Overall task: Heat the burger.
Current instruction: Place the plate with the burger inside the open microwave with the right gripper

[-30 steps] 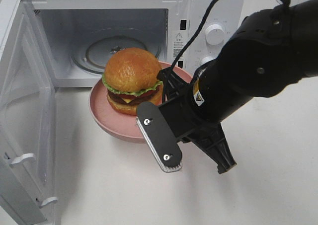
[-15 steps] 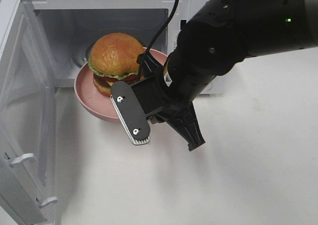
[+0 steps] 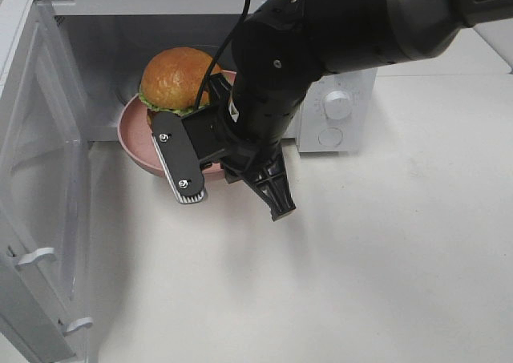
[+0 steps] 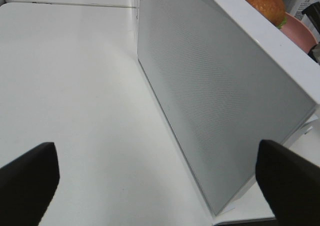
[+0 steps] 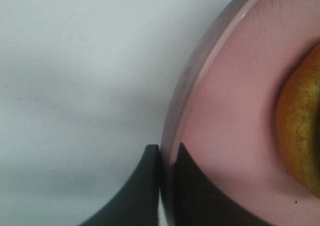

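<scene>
White tabletop [image 3: 385, 283] all round, and at far left the microwave door [image 3: 40, 179] stands swung wide, so the cavity is free for loading. Just outside that door the left gripper [image 4: 155, 151] hangs with jaws spread fully and nothing in them, probably parked out of the way. Next comes the burger [image 3: 176, 78], sitting on the pink plate [image 3: 132, 139] right at the mouth of the microwave [image 3: 160, 2]. The right gripper [image 5: 167, 158] pinches the plate's rim, jaws almost together, a grip that leaves the bun untouched. Furthest right are the dials [image 3: 338, 104]. Tally: one burger, one plate, one microwave, two dials, two grippers.
</scene>
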Controlling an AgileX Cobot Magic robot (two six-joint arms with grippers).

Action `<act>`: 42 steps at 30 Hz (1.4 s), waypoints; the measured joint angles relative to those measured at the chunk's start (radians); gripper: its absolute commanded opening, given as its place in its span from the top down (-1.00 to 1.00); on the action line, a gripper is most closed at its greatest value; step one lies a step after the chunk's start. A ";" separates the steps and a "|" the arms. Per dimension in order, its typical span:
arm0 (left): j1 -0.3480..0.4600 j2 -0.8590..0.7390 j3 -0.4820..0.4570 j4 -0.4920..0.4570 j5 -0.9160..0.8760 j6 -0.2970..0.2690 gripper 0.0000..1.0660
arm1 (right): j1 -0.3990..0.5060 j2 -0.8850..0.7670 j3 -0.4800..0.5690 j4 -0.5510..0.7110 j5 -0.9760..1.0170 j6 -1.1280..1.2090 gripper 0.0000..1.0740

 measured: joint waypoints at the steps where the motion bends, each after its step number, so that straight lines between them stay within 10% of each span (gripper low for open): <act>1: 0.000 0.000 0.000 0.000 0.000 0.000 -0.87 | 0.000 0.000 0.000 0.000 0.000 0.000 1.00; 42: 0.000 0.000 0.000 0.000 0.000 0.000 -0.87 | -0.056 0.348 -0.490 -0.002 0.084 0.055 1.00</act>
